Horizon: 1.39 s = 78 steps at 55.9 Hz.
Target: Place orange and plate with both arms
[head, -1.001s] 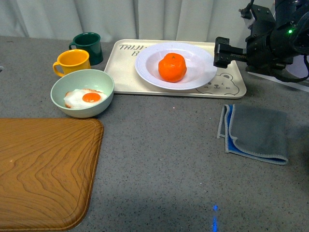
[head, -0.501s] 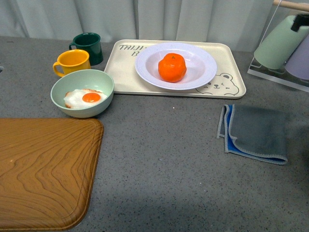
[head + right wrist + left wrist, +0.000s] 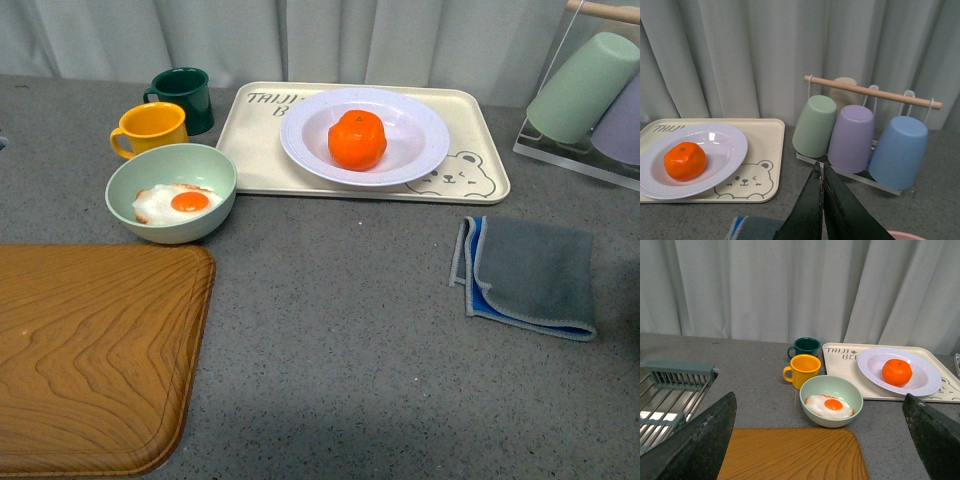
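While both arms hang back out of the front camera's sight, the glossy, slightly lumpy bright orange mandarin [image 3: 357, 139] sits dead centre in the well of the large round white deep plate with its ridged rim [image 3: 425, 158], and that plate rests on the cream rectangular bear-printed tray [image 3: 478, 178]. Taking the tray as our marker: the pale green bowl holding a fried egg [image 3: 171, 192] is just off its near left corner, with the yellow mug [image 3: 150, 129] and dark green mug [image 3: 184, 97] beside that corner too, and the folded grey-and-blue cloth [image 3: 528, 275] lies near its front right corner. The left gripper [image 3: 820, 440] shows its two dark fingers spread wide at the edges of its wrist view, holding nothing. The right gripper [image 3: 822, 187] has its fingers pressed together into a point, also empty. Now, the handling: the mandarin looks light and slightly yielding but round and waxy, so I'd expect it to roll or squirt free; a moderate squeeze across its widest middle seems best. The plate reads as rigid, smooth and probably breakable, and the sensible hold is a pinch on the ridged rim, where the grooves should give some bite. With fruit aboard, any tilt could send it rolling.
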Each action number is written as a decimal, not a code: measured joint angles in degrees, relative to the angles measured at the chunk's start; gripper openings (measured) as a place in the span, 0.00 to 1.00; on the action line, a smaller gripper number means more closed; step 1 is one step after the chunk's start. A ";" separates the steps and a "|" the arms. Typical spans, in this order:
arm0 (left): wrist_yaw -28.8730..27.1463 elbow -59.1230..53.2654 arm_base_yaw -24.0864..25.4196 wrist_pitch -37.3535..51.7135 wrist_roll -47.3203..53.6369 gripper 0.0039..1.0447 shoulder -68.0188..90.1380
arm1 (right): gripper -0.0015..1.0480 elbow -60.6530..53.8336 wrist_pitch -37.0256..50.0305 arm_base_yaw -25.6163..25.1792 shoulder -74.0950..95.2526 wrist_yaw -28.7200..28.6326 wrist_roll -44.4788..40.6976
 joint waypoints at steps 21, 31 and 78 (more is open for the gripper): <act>0.00 0.00 0.00 0.00 -0.02 0.94 0.00 | 0.01 -6.51 -15.32 -0.02 -22.32 -0.20 0.00; 0.00 0.00 0.00 0.00 -0.02 0.94 0.00 | 0.01 -8.63 -23.32 -0.02 -32.52 -0.22 0.02; 0.00 0.00 0.00 0.00 -0.02 0.94 0.00 | 0.01 -9.88 -50.07 -0.02 -61.88 -0.22 0.00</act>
